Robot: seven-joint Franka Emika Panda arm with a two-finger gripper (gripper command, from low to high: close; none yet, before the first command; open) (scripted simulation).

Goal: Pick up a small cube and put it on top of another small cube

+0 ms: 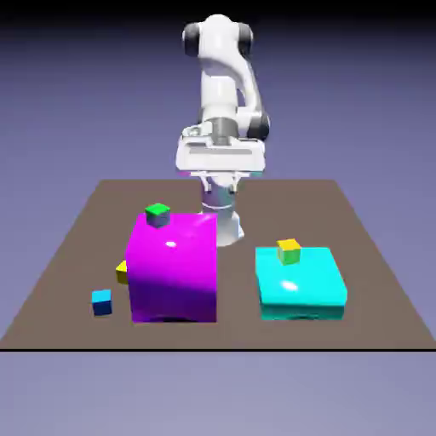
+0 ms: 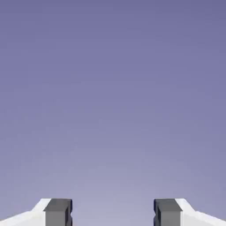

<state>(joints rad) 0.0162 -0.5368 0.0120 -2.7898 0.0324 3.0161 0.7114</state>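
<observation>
One small light-blue cube with darker sides (image 1: 102, 302), unlifted, at the near left of the brown table (image 1: 255, 334); one small plain yellow cube (image 1: 123, 272), just beyond, partly hidden by the large magenta block (image 1: 174, 268); pick-up and stacking both outstanding. One white two-finger gripper (image 2: 113, 212), fingers spread, nothing between them, raised at the far side, well apart from both cubes.

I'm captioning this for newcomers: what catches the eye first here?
The big glossy magenta block left of centre in the exterior view, with a tiny green-topped cube on it, probably grabs the eye first. Next comes the shiny cyan block to its right, carrying a tiny yellow-and-green cube. The white arm rises behind them, its gripper open.
</observation>
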